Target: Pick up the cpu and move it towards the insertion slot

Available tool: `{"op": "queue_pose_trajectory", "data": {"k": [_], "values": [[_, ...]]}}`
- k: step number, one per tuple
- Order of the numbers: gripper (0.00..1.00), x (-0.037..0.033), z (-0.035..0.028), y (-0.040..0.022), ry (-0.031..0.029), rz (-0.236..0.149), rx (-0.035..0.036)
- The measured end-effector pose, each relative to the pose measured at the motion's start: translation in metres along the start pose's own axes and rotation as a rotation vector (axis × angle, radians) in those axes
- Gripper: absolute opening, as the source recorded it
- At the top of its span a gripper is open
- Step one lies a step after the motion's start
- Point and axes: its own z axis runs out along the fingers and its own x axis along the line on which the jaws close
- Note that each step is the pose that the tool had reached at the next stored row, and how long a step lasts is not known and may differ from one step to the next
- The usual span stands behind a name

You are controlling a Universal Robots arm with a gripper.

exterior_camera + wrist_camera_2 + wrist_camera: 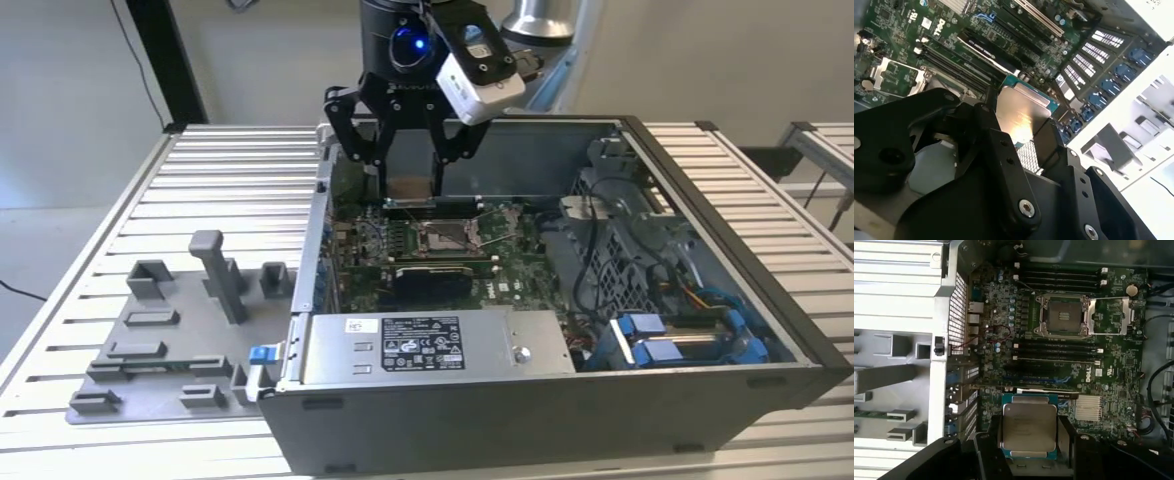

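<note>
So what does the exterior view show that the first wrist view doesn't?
The exterior view alone takes in the whole open computer case, its power supply and the blue drive bays. The first wrist view alone looks straight down on the cpu's silvery top. Both show the gripper holding the cpu, the insertion slot and the grey fixture tray.

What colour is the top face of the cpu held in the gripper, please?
Silvery grey metal, edged by a thin teal-green border; the cpu shows best in the first wrist view, between the gripper fingers.
</note>
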Motion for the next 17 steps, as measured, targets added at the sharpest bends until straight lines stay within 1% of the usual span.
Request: {"op": "queue_pose_trajectory", "data": {"k": [5, 10, 17], "values": [[0.0, -0.0067, 0.0, -0.0002, 0.0, 0.0, -0.0001], [0.0, -0.0188, 0.0, -0.0006, -0.0002, 0.004, -0.0001], [0.0, -0.0331, 0.0001, -0.001, -0.0008, 0.02, -0.0001]]}}
